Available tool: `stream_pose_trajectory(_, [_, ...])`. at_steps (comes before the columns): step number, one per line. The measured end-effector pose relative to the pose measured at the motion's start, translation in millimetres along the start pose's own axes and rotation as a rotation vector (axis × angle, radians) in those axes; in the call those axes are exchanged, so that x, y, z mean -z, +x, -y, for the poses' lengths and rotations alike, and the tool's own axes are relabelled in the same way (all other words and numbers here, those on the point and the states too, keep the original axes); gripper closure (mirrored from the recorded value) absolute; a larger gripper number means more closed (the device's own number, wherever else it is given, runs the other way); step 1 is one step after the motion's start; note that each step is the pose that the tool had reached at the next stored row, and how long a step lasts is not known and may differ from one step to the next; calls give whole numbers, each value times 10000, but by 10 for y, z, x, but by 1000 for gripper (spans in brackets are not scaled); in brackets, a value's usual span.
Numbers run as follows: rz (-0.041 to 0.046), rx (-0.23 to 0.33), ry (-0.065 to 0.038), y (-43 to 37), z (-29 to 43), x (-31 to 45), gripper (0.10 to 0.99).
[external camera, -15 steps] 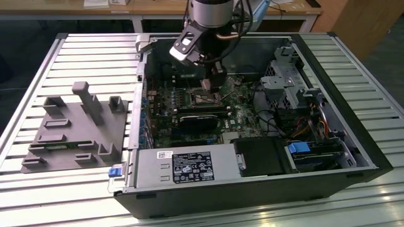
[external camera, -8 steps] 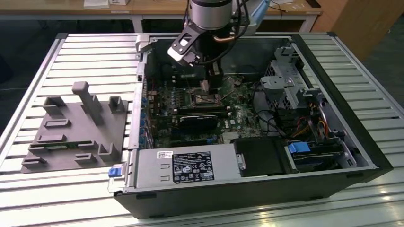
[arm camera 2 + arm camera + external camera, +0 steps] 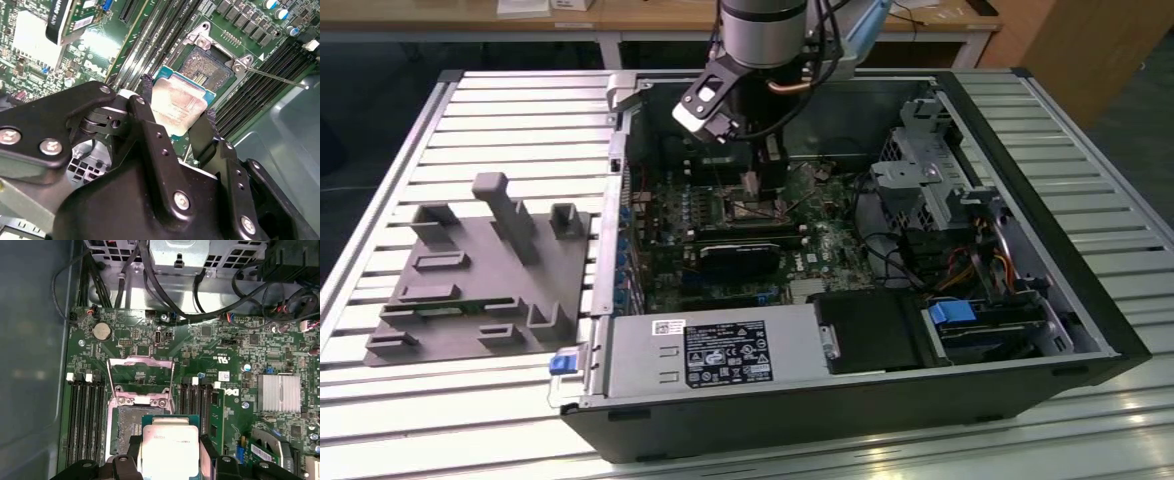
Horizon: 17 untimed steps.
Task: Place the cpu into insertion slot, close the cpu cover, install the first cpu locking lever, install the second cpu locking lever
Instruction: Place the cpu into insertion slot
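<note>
Clamped on the cpu (image 3: pixel 176 107), my jaws hold it close over one edge of the bare insertion slot (image 3: pixel 207 70); the cpu cover (image 3: pixel 141 361) stands swung open beside the slot.

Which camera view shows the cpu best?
The second wrist view: the cpu is central, its metal top plain, clamped between the fingers of the end effector. The first wrist view shows the cpu at the picture's edge. In the exterior view it is too small to make out.

Some legible text on the board
</note>
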State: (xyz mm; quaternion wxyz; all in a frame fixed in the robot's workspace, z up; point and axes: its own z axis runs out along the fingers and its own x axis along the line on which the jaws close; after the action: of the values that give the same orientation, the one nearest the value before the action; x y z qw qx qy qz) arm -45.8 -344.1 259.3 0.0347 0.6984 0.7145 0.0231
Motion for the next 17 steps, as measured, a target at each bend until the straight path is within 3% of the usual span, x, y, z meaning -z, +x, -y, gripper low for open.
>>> stream_pose_trajectory(17, [-2,8,28,117,20,-203,545])
